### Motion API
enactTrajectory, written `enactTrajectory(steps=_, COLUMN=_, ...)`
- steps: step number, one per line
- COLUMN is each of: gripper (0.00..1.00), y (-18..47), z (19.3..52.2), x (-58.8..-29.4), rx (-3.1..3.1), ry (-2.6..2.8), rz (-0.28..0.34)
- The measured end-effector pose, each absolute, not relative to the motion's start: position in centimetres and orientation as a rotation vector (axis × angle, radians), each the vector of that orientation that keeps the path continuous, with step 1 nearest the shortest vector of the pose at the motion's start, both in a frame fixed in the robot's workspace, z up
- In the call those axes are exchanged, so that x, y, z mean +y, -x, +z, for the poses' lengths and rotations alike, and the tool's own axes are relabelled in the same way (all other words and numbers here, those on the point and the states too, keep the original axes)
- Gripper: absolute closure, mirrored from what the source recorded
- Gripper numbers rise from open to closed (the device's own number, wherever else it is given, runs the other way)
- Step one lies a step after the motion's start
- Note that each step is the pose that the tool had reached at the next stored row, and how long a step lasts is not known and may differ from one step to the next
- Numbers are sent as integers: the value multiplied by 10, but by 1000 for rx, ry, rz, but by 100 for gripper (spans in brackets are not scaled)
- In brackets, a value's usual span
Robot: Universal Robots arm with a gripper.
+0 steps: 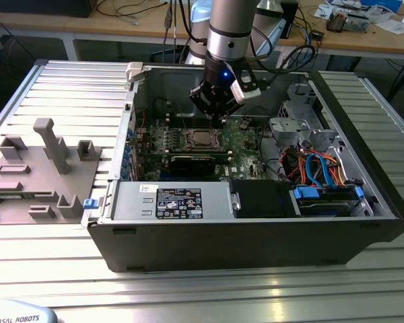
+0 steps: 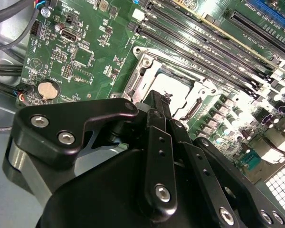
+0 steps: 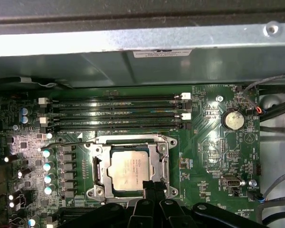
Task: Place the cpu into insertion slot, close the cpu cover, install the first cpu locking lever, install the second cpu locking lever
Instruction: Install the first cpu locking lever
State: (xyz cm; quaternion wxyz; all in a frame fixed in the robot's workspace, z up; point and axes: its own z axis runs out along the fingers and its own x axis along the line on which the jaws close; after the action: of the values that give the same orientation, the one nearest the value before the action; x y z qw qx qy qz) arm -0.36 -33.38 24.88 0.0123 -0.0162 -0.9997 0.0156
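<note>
My pincer (image 2: 159,100), closed on nothing, rests its tip at the cover's (image 3: 128,141) edge. The cpu (image 3: 128,168) sits just ahead, under that frame. I judge latching is in hand; it calls for a firm, straight push.

Hidden and cut off

In the second wrist view the gripper (image 2: 160,99) hides much of the cpu (image 2: 175,83) and the near side of the cpu cover (image 2: 152,64). In the first wrist view it overlaps the cover's edge. The exterior view's top edge cuts off the arm (image 1: 229,27).

Ribbed aluminium table (image 1: 47,276); wooden workbench (image 1: 94,28) behind, strewn with cables (image 1: 138,9).
</note>
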Motion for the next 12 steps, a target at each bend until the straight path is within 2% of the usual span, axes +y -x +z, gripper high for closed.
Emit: enactTrajectory(steps=12, gripper=89, y=4, z=249, x=-334, rx=-3117, ry=23, rz=49)
